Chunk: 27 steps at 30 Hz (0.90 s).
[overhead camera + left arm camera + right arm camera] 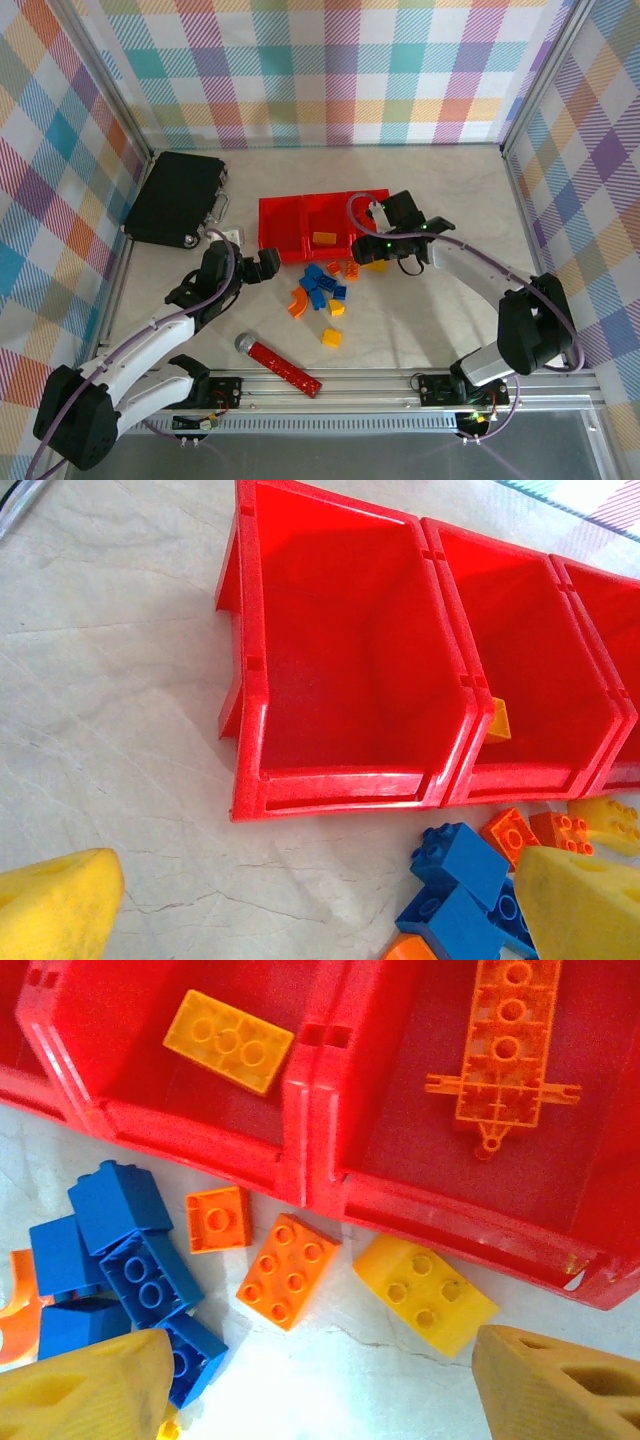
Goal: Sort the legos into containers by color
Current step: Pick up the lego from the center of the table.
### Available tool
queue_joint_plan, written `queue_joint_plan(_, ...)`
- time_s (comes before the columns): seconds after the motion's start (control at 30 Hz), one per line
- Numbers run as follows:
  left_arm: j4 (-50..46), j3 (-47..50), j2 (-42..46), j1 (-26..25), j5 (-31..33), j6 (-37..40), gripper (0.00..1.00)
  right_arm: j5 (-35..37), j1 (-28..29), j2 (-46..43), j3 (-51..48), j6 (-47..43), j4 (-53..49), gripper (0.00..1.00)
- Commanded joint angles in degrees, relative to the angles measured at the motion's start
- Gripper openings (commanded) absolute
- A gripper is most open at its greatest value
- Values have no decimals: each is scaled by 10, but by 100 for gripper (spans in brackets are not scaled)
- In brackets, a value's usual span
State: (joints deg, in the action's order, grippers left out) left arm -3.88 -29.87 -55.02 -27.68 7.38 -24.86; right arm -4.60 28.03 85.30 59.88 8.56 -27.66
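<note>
Plaid walls (330,70); black case (175,198) beside containers (280,228), red bar (285,367) near legos (318,283).

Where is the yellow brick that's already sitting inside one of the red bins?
In the top view, the yellow rectangular plastic brick lies in the middle compartment of the red three-bin plastic tray, just beyond the loose blue plastic bricks.

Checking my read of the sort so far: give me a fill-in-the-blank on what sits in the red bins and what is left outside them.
1. The leftmost small red plastic bin is ___.
2. The middle red bin holds one ___ rectangular brick.
3. The long flat orange plate lies in the ___ end bin.
4. The blue plastic bricks lie on the ___, in front of the bins.
Missing words: empty; yellow; right; table.
</note>
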Motion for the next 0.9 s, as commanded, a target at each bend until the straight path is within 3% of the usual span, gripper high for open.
queue_joint_plan(0.0, 19, 0, 6, -5, -7, -10, 100, -64, -23, 32, 5, -1, -9, 80)
queue_joint_plan(0.87, -3, -5, 15, -5, -5, -16, 100, -70, -54, 151, 54, -16, -5, 82)
